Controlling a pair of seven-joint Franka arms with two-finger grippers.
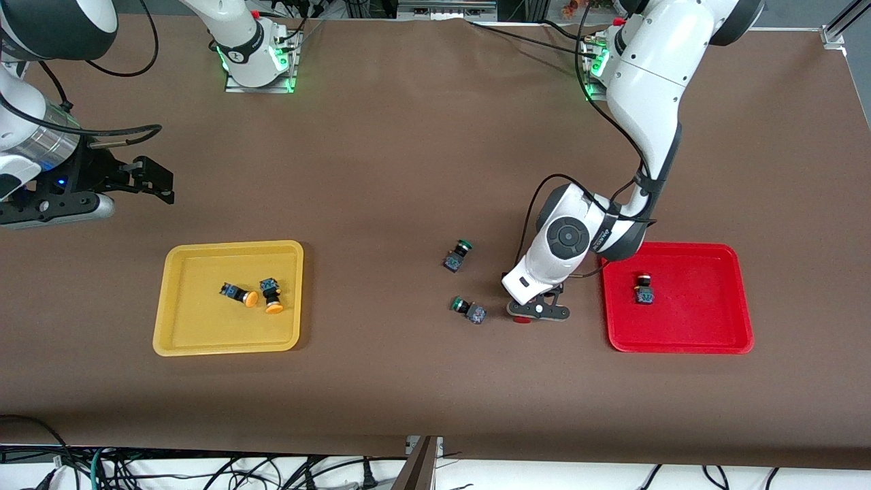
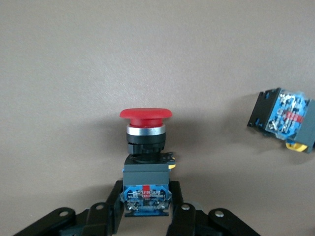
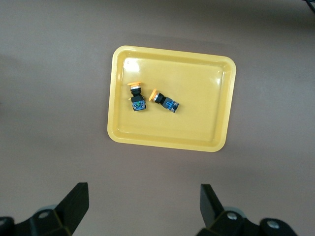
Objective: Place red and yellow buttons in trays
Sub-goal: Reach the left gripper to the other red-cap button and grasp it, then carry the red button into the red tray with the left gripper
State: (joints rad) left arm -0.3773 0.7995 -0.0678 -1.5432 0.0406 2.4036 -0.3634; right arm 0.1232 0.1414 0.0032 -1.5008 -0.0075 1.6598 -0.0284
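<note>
My left gripper is low over the table between the green-capped switches and the red tray. In the left wrist view it is shut on the dark body of a red button, whose cap shows beyond the gripper. Another red button lies in the red tray. Two yellow buttons lie in the yellow tray, also in the right wrist view. My right gripper waits, open and empty, above the table near the yellow tray.
Two green-capped switches lie on the brown table between the trays, close to my left gripper. One switch body shows in the left wrist view. The arm bases stand along the table's back edge.
</note>
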